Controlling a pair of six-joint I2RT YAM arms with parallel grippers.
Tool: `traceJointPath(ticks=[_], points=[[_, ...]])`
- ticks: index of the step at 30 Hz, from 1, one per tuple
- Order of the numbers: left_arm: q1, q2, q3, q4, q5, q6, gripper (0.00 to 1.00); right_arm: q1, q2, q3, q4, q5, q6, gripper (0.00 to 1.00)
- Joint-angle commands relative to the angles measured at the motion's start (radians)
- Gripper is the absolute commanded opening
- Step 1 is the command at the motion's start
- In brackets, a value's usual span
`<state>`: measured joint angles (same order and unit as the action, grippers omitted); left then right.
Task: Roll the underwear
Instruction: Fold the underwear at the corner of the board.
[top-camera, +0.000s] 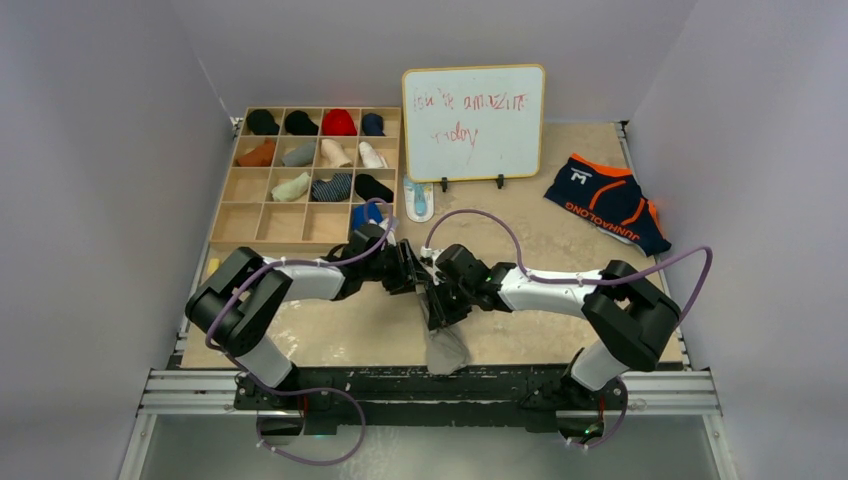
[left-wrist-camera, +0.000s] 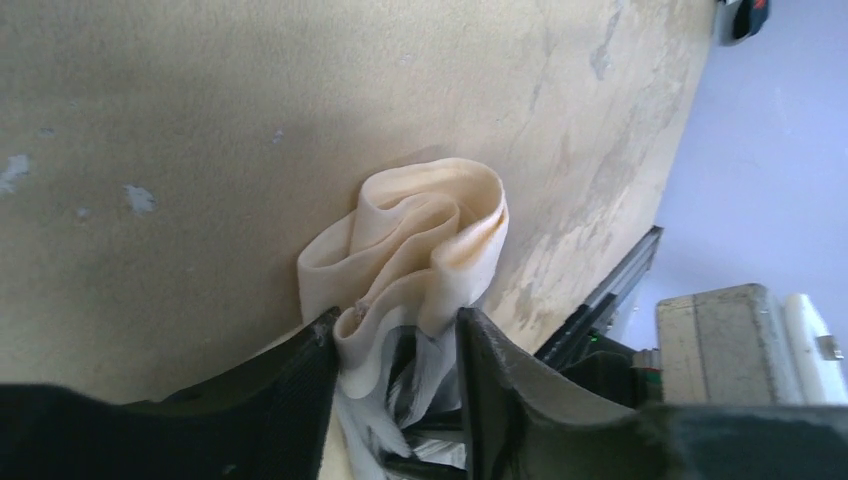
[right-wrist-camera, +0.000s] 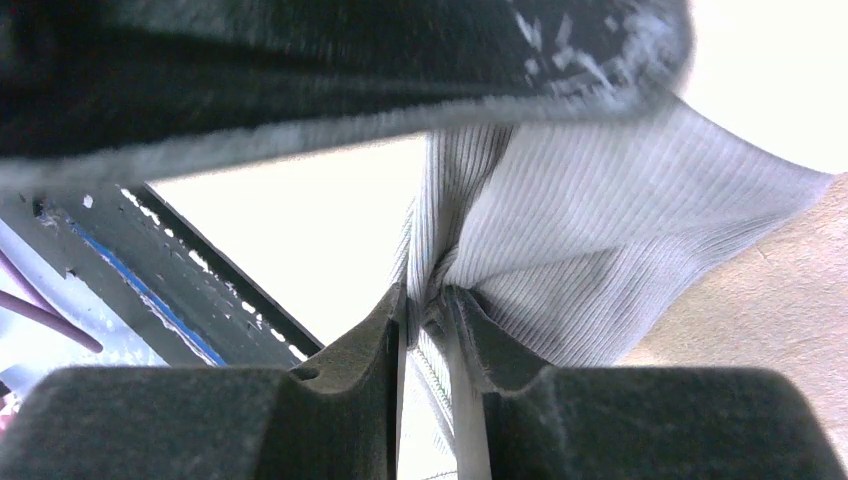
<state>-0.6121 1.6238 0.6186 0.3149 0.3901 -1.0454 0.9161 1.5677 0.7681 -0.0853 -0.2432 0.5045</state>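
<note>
Right now my right pincer is nipped narrow on a fold of the grey underwear, with the ribbed cloth squeezed between both fingers. My left pincer stands about half apart with a bunched loop of the same cloth between its fingers. I cannot tell whether it presses on the cloth or only brackets it. Both pincers meet nose to nose near the front middle of the counter, and the grey underwear trails from them as a crumpled lump by the front edge. The navy underwear with orange trim lies flat, well apart at the far right. A tray of socks sits at the far left, with a whiteboard just beside it.
</note>
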Motion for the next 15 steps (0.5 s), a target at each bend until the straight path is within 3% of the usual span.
traceJointPath(ticks=[1,6,12,15], points=[[-0.004,-0.004,0.031,-0.053,-0.055,0.047,0.36,0.003,-0.037,-0.017,-0.024,0.026,-0.015,0.24],[-0.003,-0.011,0.014,-0.05,-0.084,0.044,0.01,0.004,-0.045,-0.006,-0.053,0.034,-0.021,0.25],[-0.002,-0.021,-0.023,0.009,-0.129,0.007,0.0,0.002,-0.107,0.023,-0.086,0.038,-0.012,0.37],[0.001,-0.019,-0.021,0.047,-0.131,0.003,0.0,0.002,-0.149,0.028,-0.081,0.041,-0.006,0.38]])
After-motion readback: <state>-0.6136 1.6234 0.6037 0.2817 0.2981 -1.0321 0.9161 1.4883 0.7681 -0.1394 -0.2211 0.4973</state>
